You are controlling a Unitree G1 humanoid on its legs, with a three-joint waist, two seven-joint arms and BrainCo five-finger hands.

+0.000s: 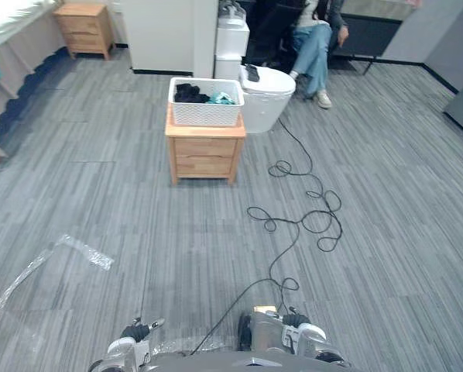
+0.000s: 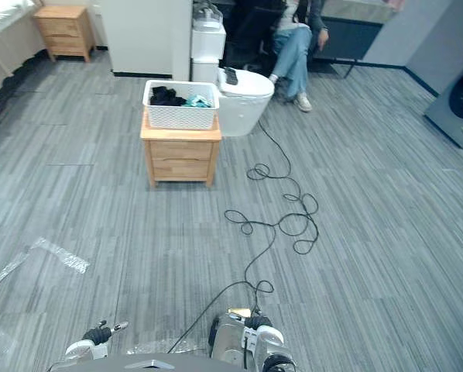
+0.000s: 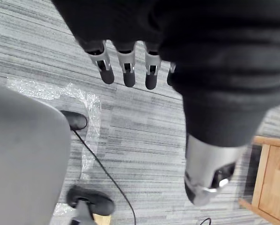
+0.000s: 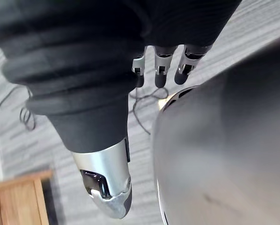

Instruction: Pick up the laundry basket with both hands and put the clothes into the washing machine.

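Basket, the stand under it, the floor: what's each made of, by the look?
White rectangular laundry basket: probably moulded plastic, matt; walls show a regular fine lattice pattern. Light-brown two-drawer stand: wood or wood veneer, smooth satin finish, warm even tone. Grey streaked floor: carpet tile or vinyl plank, matt; cannot tell which.

Grey plank-patterned floor, wooden bedside cabinet mid-room, second cabinet far left, white toilet nearby.

washing machine and seated person half past picture edges
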